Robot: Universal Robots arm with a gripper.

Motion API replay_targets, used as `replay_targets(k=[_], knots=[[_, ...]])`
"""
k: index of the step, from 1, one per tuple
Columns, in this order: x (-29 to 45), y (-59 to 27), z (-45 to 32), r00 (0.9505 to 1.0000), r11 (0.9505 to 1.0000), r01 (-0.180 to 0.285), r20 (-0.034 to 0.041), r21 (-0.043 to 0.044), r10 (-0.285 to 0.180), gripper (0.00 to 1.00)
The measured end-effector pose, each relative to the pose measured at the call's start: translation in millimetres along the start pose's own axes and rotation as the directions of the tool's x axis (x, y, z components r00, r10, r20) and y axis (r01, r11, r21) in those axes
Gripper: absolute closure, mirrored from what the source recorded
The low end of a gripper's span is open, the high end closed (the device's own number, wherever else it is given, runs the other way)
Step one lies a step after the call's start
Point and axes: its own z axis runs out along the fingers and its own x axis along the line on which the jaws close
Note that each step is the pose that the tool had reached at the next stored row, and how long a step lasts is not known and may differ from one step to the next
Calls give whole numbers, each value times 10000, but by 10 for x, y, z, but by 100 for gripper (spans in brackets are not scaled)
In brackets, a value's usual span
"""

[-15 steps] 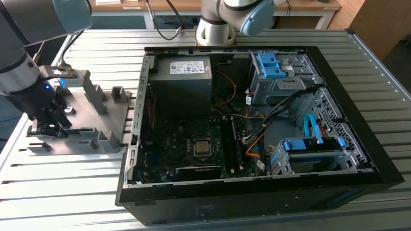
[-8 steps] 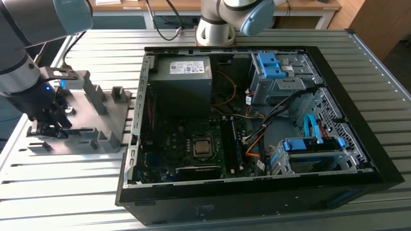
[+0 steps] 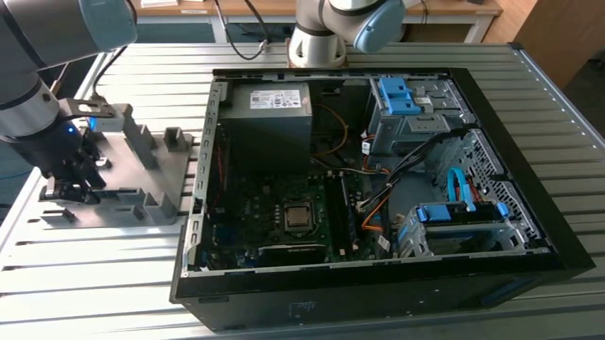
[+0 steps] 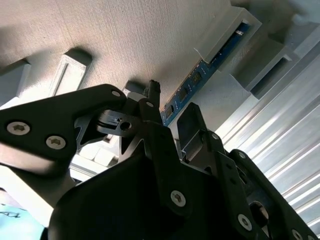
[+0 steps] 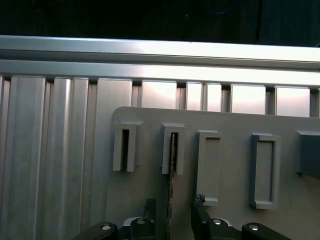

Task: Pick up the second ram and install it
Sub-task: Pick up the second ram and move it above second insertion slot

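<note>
Grey was the fixture plate beneath the gripper in the exterior view. The gripper hung low over the plate, and the open computer case and its motherboard lay well away from the fingers.

In the second wrist view the memory stick stood on edge in the plate. One end ran out past the fingertips into a grey holder, and the other end lay between the two fingers of the gripper.

In the first wrist view the memory stick showed edge-on. It rose out of its slot and passed midway between the fingers, with a gap on each side. The gripper was therefore spread and grasped nothing, and the stick sat in its holder on the plate.

I judged the step in hand to be the pick-up, with the fingers straddling the stick but not yet clamped on it. A grasp from this pose would call for both fingers to meet the flat faces squarely. It would then need a lift straight along the slot, since any tilt could bind the stick in its holder.
</note>
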Motion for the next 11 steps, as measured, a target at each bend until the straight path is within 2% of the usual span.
replay_targets(k=[11], knots=[[0, 0, 0, 10000, 10000, -24, -5, -7, 24, 59]])
